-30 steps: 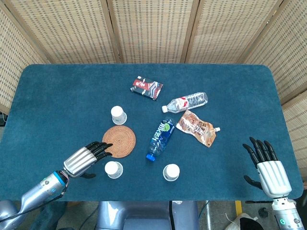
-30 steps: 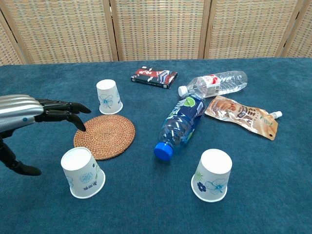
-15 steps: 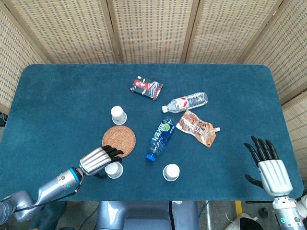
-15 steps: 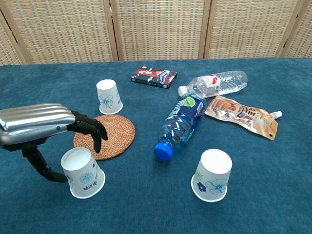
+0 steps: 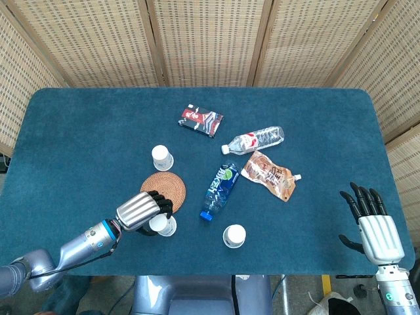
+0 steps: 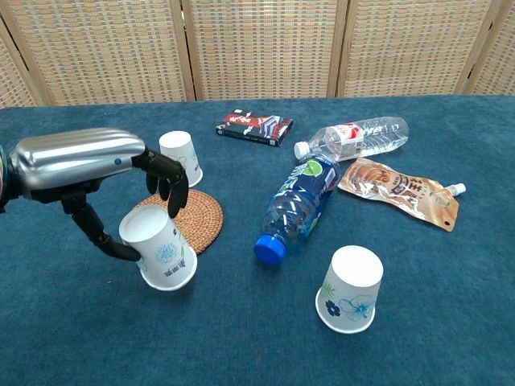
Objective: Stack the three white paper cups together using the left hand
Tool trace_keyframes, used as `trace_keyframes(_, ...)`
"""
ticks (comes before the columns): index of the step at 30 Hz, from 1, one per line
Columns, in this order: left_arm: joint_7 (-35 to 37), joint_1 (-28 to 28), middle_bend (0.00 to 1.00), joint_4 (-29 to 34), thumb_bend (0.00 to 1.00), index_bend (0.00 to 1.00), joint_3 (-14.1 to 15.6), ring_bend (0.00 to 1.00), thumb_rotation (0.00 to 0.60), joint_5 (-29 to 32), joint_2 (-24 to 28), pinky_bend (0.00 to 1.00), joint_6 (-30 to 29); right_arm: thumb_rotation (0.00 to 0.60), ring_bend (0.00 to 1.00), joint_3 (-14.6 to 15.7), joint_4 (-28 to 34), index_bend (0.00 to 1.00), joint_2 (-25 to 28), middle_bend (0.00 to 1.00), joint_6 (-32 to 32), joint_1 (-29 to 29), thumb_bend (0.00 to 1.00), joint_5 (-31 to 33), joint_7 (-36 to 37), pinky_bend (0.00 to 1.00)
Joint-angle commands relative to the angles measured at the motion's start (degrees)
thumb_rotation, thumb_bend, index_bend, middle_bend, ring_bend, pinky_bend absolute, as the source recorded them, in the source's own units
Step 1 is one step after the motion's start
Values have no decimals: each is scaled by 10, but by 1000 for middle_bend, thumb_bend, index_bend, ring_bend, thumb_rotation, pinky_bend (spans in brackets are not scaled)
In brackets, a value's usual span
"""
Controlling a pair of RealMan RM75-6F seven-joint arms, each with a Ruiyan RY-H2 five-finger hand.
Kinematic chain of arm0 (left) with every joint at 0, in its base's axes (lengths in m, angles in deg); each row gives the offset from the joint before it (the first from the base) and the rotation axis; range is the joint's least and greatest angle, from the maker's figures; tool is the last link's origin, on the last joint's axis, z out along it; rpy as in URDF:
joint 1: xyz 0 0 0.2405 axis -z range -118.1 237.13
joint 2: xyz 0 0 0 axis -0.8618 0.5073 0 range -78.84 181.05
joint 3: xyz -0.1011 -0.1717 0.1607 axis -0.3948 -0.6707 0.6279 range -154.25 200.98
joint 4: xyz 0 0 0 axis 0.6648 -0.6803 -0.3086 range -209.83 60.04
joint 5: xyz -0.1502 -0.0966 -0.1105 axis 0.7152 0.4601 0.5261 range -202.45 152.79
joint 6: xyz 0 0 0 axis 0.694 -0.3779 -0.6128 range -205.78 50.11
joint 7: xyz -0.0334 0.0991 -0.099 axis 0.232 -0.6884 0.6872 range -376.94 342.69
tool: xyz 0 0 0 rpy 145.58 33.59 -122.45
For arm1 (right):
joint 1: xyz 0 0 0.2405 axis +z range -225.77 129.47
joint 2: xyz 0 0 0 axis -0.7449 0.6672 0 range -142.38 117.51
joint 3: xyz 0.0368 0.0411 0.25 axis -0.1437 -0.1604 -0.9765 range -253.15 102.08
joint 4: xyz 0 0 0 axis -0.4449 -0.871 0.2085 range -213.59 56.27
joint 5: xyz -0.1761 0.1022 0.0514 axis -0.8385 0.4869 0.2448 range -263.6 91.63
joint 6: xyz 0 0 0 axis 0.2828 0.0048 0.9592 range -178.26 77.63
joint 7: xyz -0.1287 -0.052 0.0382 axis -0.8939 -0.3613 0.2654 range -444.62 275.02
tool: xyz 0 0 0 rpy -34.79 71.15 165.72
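Note:
Two of the three white paper cups with blue flower prints stand upside down on the blue table. My left hand [image 5: 141, 211] [image 6: 88, 165] grips the nearest-left cup [image 6: 161, 251] [image 5: 163, 225] between thumb and fingers, holding it slightly tilted at the front edge of the woven coaster [image 6: 197, 217]. A second cup [image 6: 350, 289] [image 5: 234, 235] stands alone at the front, right of centre. The third cup [image 6: 180, 158] [image 5: 162, 157] stands just behind the coaster. My right hand [image 5: 375, 226] is open with fingers spread at the table's front right corner, seen only in the head view.
A blue water bottle [image 6: 298, 207] lies beside the coaster on its right. Behind it lie a clear bottle [image 6: 358, 137], a brown snack pouch [image 6: 402, 191] and a dark card box [image 6: 254, 126]. Wicker screens close off the back.
My left hand came in over the front-left cup, closed around it, and has carried it right and toward the coaster. The right hand drifted slightly back.

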Motion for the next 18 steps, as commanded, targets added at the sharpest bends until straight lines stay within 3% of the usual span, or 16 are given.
trace_keyframes(1, -8, 24, 400, 39, 142, 534, -24, 396, 600, 1, 23, 392, -3, 600, 0, -2, 0, 161, 1, 0, 1, 0, 0, 5, 1, 0)
trace_keyframes(9, -58, 103, 400, 99, 133, 537, -79, 396, 600, 24, 20, 392, 68, 600, 0, -8, 0, 161, 1, 0, 8, 4, 0, 20, -2, 0)
trace_keyframes(18, -92, 174, 400, 89, 133, 537, -113, 396, 600, 76, -44, 392, 143, 600, 0, -18, -11, 161, -1, 0, 17, 7, 0, 45, -7, 0)
